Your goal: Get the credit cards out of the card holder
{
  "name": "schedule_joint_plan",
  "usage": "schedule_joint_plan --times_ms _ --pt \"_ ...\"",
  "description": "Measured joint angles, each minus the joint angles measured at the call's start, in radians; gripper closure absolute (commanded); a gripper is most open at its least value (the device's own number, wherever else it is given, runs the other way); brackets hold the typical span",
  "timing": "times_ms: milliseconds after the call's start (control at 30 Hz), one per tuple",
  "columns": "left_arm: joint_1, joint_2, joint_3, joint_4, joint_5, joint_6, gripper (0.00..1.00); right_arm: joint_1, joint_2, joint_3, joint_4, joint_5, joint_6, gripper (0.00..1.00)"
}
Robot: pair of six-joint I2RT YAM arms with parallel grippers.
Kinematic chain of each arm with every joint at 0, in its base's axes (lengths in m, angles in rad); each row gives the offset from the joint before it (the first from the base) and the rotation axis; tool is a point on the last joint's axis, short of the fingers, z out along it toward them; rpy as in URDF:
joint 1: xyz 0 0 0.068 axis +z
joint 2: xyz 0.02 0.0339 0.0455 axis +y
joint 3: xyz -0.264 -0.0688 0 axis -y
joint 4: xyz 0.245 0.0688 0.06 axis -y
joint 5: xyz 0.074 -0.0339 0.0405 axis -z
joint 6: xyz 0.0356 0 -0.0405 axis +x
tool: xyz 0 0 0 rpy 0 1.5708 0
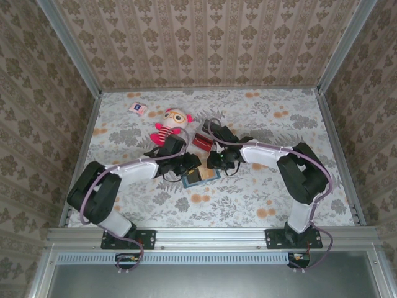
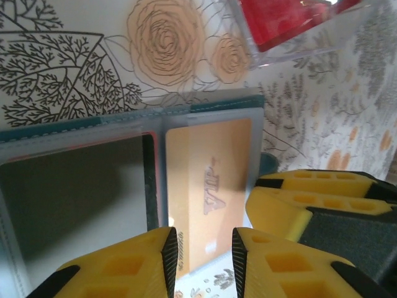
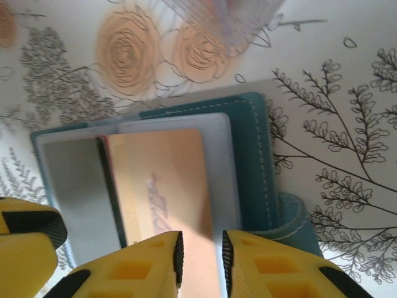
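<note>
**Arms:** both stretched forward and bent inward, wrists pitched down, meeting mid-table.

**Left gripper** [image 2: 203, 261]: fingers narrowly parted, nothing clamped. Whether it touches what lies below cannot be told.

**Right gripper** [image 3: 200, 261]: the same narrow gap, just beside the left gripper.

**Holder** [image 3: 251, 155]: lies open and flat directly under both grippers (teal border to the right of the right gripper's gap).

**Tan card** [image 2: 211, 180]: seated in its slot, beneath both gaps, marked "VIP" in slanted script.

**Dark card** [image 2: 74, 192]: in the adjoining slot, left of the left gripper's gap.
</note>
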Motion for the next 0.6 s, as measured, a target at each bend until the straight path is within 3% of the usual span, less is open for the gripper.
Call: schedule_joint_plan --times_ms 100,600 --pt "-0.001 0.036 0.003 0.013 0.007 0.0 0.68 0.0 0.019 0.007 -0.011 0.004 0.0 0.79" --pt "-0.001 0.103 0.008 0.082 0.037 0.0 0.71 0.0 0.042 0.013 -0.002 0.009 -0.003 0.81"
